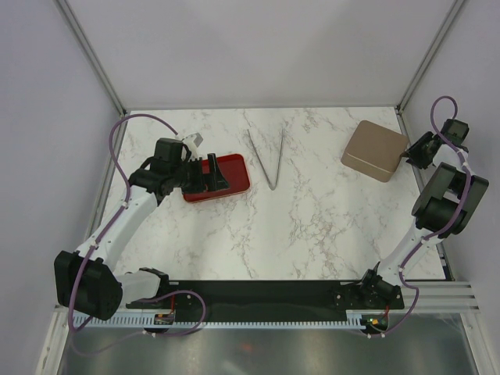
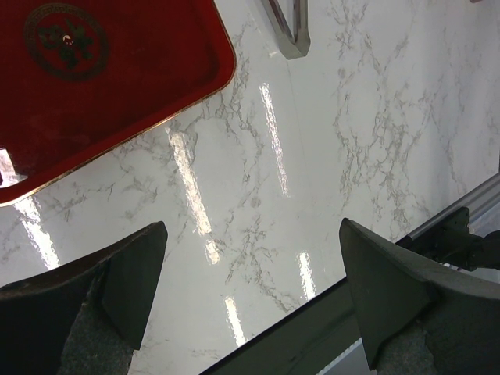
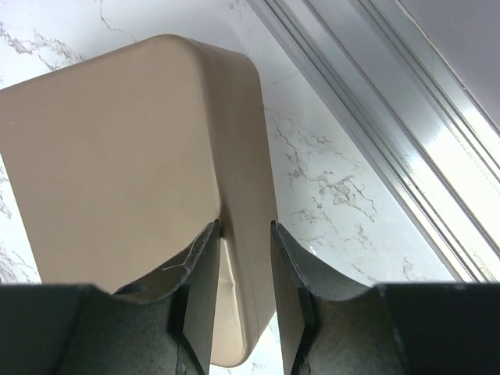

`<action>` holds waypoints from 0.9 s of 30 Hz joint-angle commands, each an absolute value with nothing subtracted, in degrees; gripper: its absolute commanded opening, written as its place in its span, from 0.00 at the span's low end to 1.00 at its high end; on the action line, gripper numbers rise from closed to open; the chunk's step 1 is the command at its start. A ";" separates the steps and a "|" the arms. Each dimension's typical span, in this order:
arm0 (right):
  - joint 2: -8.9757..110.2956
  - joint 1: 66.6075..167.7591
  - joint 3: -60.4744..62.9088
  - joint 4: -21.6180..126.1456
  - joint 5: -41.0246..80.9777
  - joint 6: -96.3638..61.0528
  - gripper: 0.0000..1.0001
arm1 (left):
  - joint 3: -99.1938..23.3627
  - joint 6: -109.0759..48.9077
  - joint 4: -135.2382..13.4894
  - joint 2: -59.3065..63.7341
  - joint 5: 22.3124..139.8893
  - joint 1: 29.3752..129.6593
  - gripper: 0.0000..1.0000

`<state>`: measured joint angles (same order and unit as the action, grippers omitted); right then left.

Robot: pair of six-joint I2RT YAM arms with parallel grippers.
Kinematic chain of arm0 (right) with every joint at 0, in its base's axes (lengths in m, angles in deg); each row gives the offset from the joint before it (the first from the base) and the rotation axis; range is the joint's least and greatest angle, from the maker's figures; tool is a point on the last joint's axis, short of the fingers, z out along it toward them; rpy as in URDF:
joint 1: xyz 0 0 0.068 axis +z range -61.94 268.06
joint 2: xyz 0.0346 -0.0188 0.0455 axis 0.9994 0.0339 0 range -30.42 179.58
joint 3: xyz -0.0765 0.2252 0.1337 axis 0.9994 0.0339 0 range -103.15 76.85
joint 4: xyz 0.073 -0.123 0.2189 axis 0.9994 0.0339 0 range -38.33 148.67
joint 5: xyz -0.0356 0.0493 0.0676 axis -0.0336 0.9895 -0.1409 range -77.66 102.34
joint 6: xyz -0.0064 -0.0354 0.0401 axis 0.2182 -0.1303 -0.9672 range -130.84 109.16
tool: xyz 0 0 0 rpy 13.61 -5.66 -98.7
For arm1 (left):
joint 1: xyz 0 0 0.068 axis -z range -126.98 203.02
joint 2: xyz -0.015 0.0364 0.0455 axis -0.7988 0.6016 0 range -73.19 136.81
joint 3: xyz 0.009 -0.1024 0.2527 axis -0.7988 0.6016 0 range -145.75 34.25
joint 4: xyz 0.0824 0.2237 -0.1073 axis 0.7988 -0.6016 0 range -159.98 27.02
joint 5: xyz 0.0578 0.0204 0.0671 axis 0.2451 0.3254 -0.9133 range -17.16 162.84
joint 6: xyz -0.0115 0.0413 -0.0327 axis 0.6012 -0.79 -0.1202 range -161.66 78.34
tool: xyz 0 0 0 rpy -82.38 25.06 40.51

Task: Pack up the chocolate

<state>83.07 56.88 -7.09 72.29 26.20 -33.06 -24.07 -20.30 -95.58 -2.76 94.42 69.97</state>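
No chocolate pieces show in any view. A tan square box with its flat lid (image 1: 375, 150) sits at the back right of the table. My right gripper (image 1: 412, 152) is at its right edge. In the right wrist view the gripper (image 3: 244, 226) is part open astride the lid's side wall, with one finger over the lid top (image 3: 117, 141) and one outside. A red tray (image 1: 226, 178) lies at the back left, and no pieces show on it. My left gripper (image 1: 212, 172) hovers over the tray's near part. In the left wrist view it (image 2: 251, 226) is wide open and empty, with the tray (image 2: 94, 94) at upper left.
Metal tongs (image 1: 269, 160) lie open in a V between tray and box; their tip shows in the left wrist view (image 2: 289, 31). An aluminium frame rail (image 3: 375, 117) runs close along the box's right side. White walls enclose the marble table (image 1: 312, 219).
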 commanded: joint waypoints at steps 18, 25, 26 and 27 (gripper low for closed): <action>78.46 70.29 -16.84 81.37 16.99 -31.41 0.23 | -24.99 -22.59 -93.30 -6.39 95.16 69.72 1.00; 82.60 72.32 -14.47 74.35 24.28 -31.85 0.17 | -24.28 -23.29 -93.04 -7.71 95.60 69.72 1.00; 82.95 72.41 -14.38 74.26 24.03 -31.76 0.17 | -24.19 -23.29 -93.04 -7.89 95.60 69.72 1.00; 83.48 72.50 -14.38 74.26 23.59 -31.41 0.17 | -24.19 -23.38 -92.78 -8.06 95.52 69.80 1.00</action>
<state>81.80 73.16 -14.96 77.12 22.27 -32.01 -24.07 -20.39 -95.40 -6.17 94.40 69.97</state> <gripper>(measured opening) 0.171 0.993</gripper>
